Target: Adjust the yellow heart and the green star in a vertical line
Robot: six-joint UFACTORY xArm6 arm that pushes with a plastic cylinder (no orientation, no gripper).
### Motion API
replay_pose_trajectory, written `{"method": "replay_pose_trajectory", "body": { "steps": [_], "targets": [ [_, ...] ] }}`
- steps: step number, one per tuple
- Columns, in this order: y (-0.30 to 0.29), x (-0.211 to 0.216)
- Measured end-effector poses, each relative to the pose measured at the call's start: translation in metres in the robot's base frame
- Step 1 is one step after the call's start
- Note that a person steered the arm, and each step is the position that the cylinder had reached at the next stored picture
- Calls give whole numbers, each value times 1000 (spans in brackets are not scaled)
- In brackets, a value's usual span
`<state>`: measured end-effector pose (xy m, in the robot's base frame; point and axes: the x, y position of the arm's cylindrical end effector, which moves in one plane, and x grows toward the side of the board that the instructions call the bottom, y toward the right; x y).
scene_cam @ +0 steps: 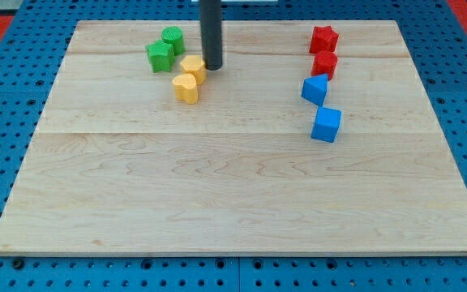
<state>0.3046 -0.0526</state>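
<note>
Nearest the camera lies bare wood: the pale surface (233,203) carries nothing in its lower half, and no containers stand on it anywhere.

At the view's upper left sit two green blocks touching each other: the green star (160,57) in front, and a rounder green block (173,38) just behind it toward the view's top. Just right of them are two yellow blocks, also touching: the yellow heart (186,88) lower down, and a yellow block (193,67) of unclear shape above it. The star is up and to the left of the heart, so the two do not yet stand in a vertical line.

The arm's dark rod comes down from the view's top; its tip (212,67) rests just beside the upper yellow block's right edge, seemingly touching it. The rod has no fingers, so there is nothing to open or close; it can only push.

Well apart, at the view's right, a column runs downward: a red block (323,39), another red block (324,64), a blue wedge-like block (314,89) and a blue cube (327,124).

The heart and star look small, rigid and light, likely to slide easily and to twist if pushed off-centre; a flat side makes the best contact.
</note>
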Motion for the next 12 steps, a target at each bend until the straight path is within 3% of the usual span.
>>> {"method": "replay_pose_trajectory", "body": {
  "steps": [1,3,6,7,9,12],
  "targets": [
    [-31,9],
    [14,9],
    [-41,63],
    [2,68],
    [-19,107],
    [-40,92]
  ]
}}
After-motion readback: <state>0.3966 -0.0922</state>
